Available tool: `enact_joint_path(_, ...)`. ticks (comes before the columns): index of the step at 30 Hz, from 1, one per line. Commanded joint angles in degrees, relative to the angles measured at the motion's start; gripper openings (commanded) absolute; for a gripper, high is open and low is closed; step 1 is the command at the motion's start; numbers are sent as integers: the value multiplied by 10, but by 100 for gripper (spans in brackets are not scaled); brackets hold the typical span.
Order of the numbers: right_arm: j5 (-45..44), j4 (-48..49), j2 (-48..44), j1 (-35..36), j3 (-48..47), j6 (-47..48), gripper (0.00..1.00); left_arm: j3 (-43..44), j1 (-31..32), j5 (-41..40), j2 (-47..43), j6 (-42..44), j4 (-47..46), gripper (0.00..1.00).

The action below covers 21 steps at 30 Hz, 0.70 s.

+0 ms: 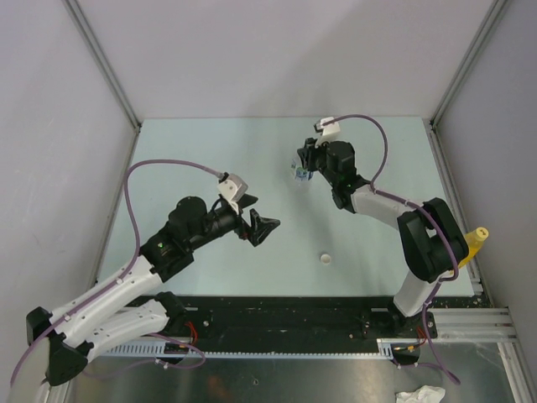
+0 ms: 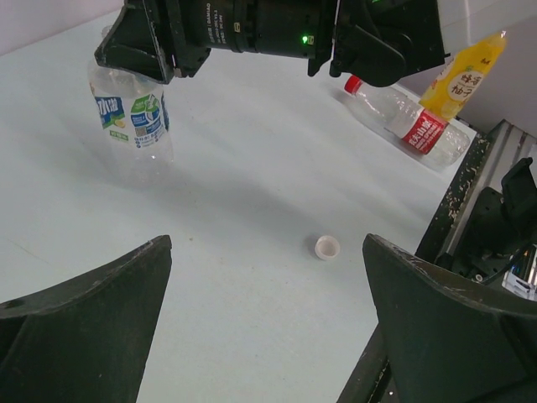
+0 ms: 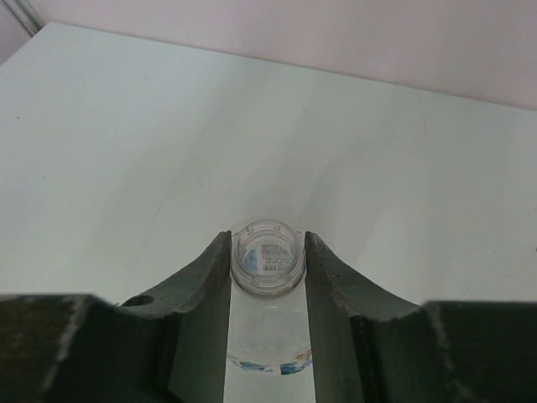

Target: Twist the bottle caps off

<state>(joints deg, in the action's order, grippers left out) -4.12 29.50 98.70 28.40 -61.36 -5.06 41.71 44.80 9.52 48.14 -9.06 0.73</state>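
The right gripper [image 3: 268, 243] was clenched on the neck of the blue-green-label bottle [image 3: 268, 340], one finger pressed on each side just under the rim. The bottle stood upright on the table [image 1: 210, 151], towards the far middle. Its mouth was open and uncapped (the right wrist view looked straight down into it).

The left gripper [image 1: 264, 228] was released, its jaws spread wide and holding nothing. It hung above the table left of centre, well apart from the bottle.

The white cap [image 2: 327, 247] lay alone on the table near the front edge, between the two arms. It touched neither gripper and sat well apart from the held bottle.

At the right edge of the table the red-label bottle [image 2: 411, 122] lay on its side with the red cap [image 2: 353, 84] screwed on. Just beside it, nearer the frame rail, was the orange-yellow bottle [image 2: 464, 75], tilted. Whether it leaned on the rail or lay flat I could not tell, and its cap was too small to make out.
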Motion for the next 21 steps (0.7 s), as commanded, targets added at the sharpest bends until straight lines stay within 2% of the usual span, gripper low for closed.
enact_joint_path(1,5,25,-6,7,-6,21,40,32,-4,16,3,-9,5,99)
enact_joint_path(4,13,9,-14,13,-6,30,55,33,-4,24,3,-8,6,99)
enact_joint_path(9,2,-14,-47,29,-6,48,88,33,-4,26,-10,-10,9,99)
enact_joint_path(11,2,-21,-64,32,-6,49,96,34,-4,24,-14,-12,13,99)
enact_joint_path(17,28,-64,-117,33,-6,14,99,46,-4,14,-6,-51,32,99)
enact_joint_path(21,72,-103,-136,31,-6,-25,99,86,-4,56,39,-79,56,100)
